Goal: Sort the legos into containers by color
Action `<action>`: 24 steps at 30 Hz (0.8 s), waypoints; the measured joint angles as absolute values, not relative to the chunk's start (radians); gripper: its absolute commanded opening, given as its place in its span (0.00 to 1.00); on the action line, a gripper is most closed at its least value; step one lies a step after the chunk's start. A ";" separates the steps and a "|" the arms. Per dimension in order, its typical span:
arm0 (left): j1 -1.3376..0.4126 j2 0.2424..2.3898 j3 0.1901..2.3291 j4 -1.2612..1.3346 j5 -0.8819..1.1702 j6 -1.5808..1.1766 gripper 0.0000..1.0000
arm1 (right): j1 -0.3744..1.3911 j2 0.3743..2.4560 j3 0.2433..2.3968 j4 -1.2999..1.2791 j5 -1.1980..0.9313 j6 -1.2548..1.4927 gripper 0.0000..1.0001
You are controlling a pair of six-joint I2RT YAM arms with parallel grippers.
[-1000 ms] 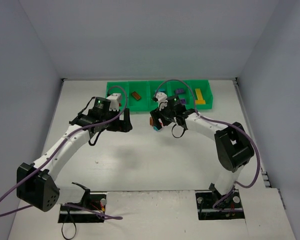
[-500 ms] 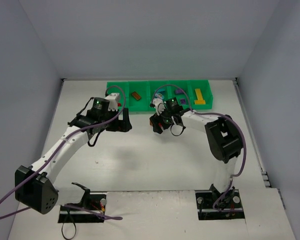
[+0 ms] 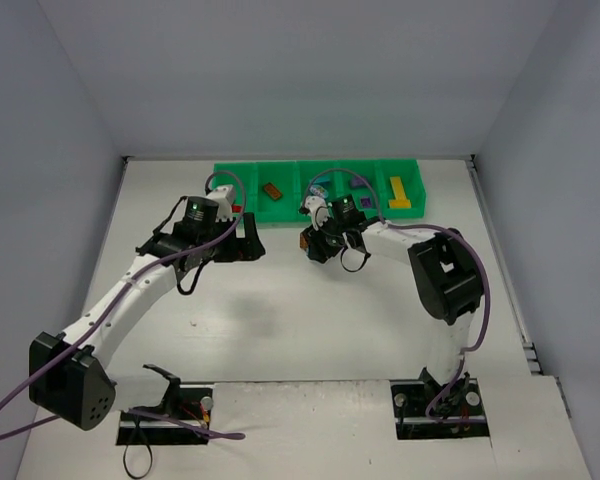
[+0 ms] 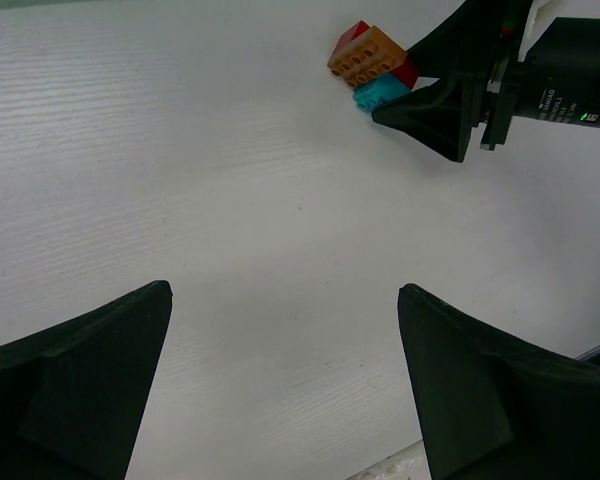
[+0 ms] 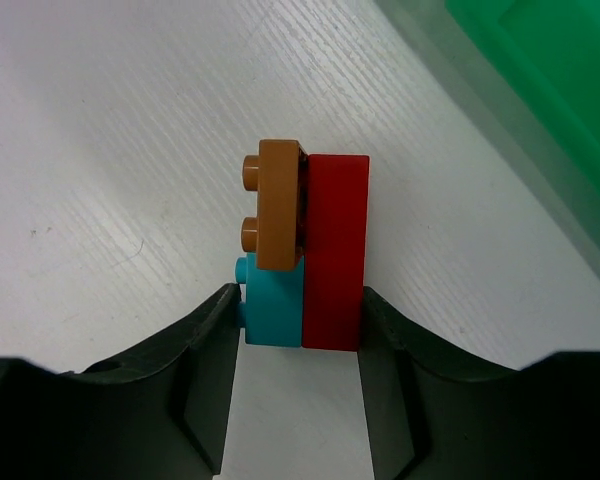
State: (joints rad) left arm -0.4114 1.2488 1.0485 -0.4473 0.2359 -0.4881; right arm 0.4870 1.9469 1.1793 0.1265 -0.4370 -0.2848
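Observation:
My right gripper (image 3: 308, 243) (image 5: 300, 300) is shut on a stuck-together cluster of three legos: a red brick (image 5: 335, 250), a brown brick (image 5: 278, 205) and a cyan brick (image 5: 272, 310). It holds them just over the table in front of the green tray (image 3: 285, 219) (image 5: 540, 90). The tray holds a brown brick (image 3: 271, 190), a cyan one (image 3: 320, 187), purple ones (image 3: 358, 183) and a yellow one (image 3: 398, 192). My left gripper (image 3: 252, 247) (image 4: 285, 292) is open and empty, left of the cluster (image 4: 365, 58).
The grey enclosure walls stand left, right and behind the tray. The right arm's elbow (image 3: 440, 275) sits right of the grippers. White table (image 4: 230, 180) lies under the left gripper.
The right gripper has moved down to the cluster, and the right arm's elbow has folded inward. The left gripper has not moved.

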 measured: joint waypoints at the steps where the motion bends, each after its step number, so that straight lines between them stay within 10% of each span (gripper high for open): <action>1: -0.411 1.248 1.048 -0.440 0.237 -0.491 0.88 | 0.487 1.946 1.176 0.133 -0.438 -0.285 0.00; 24: -0.411 1.177 1.187 -0.458 0.709 0.067 0.82 | 0.558 1.530 1.163 -0.094 -0.824 -0.345 0.00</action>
State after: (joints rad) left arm -0.4114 1.1767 1.1870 -0.4576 0.7094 0.0669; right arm 0.5579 1.5303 1.1625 -0.0944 -0.8242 -0.3450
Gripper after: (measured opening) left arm 0.817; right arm 0.423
